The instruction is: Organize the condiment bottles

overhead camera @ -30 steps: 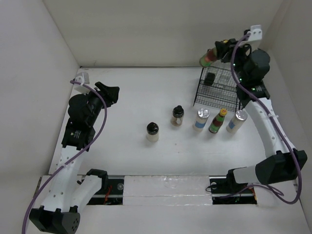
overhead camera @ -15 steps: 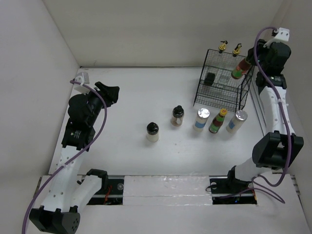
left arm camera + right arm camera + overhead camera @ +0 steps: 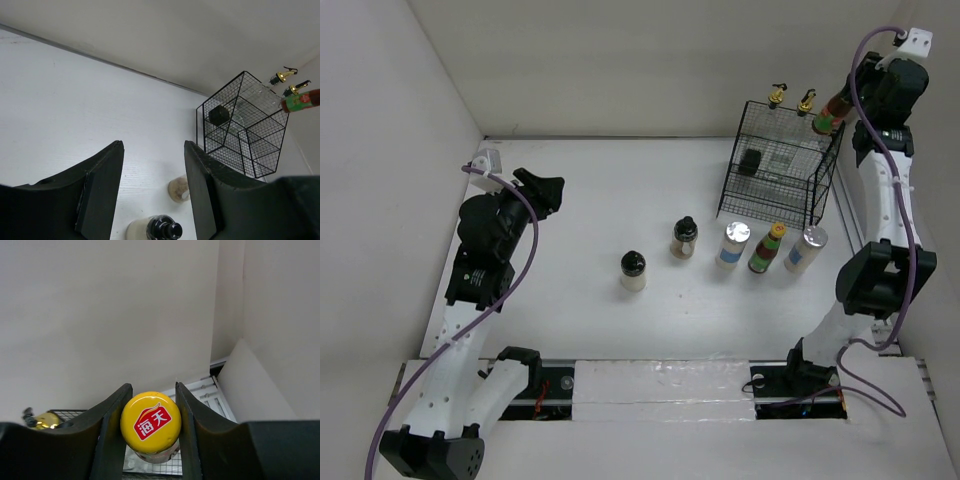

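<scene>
Right gripper [image 3: 151, 390] clamps the yellow-capped sauce bottle [image 3: 150, 423], tilted above the far right corner of the wire basket [image 3: 750, 205]. Best to level it upright, then descend clear of the rim beside the gold-spout bottles [image 3: 778, 96]; left gripper [image 3: 153, 147] idles, jaws apart.

Right hand [image 3: 151, 402] raised high, clamped; left hand [image 3: 154, 170] hovers, jaws apart.

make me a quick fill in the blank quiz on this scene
The right gripper holds a sauce bottle with a ___ cap between its jaws.
Two clear bottles in the wire basket have ___ spouts.
Outside the basket, ___ bottles stand on the table.
The left gripper has its jaws ___, holding nothing.
Missing: yellow; gold; five; open
</scene>
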`<state>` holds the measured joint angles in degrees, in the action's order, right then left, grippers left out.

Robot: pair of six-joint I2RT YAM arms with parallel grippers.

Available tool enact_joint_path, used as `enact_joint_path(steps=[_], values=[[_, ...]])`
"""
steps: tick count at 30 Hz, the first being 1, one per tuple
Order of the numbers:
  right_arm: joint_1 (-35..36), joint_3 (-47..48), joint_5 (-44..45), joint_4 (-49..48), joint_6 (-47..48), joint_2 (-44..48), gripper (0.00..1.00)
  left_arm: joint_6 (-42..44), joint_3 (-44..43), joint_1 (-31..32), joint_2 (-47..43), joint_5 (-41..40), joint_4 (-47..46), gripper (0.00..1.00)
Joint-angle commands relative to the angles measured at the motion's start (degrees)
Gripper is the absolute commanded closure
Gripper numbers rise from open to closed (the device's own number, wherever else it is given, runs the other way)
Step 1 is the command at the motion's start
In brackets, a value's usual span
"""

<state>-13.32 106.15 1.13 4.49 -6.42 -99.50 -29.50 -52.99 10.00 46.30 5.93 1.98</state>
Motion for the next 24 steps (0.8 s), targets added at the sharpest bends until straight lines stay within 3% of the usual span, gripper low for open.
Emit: enact_joint_path(steps=[1, 24], values=[[0.3, 3.8, 1.7, -6.8, 0.8, -0.9, 0.93, -0.3, -0.5, -0.3, -1.0, 0.2, -2.9, 0.53], [3.7, -4.2, 5.8, -9.1, 2.4, -12.1, 0.91, -0.3, -0.5, -0.3, -0.5, 0.2, -3.5, 0.53]])
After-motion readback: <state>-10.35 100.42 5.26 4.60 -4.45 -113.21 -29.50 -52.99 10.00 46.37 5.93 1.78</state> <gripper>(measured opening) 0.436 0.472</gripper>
